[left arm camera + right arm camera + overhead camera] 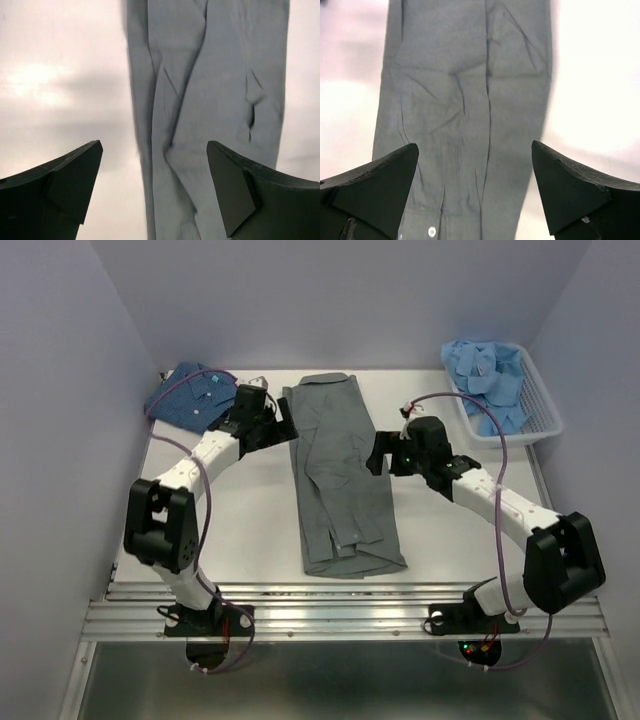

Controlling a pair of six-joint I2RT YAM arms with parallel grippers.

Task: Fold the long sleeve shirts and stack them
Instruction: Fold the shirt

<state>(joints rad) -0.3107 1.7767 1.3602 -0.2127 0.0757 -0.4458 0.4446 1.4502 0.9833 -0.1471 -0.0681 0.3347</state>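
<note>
Left end effector [154, 145] parted; grey shirt [215, 90] cropped.

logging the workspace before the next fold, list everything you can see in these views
dark grey button-up cloth shirt: one, dark grey, folded into a long strip, middle of the table
dark blue fine-patterned collared shirt: one, dark blue, folded, far left corner
light blue cloth shirts: a heap, number unclear, light blue, inside the basket
white slatted plastic basket: one, white, far right corner
table: one, white, under everything
left gripper: one, black, open, by the grey shirt's left edge
right gripper: one, black, open, by the grey shirt's right edge
</note>
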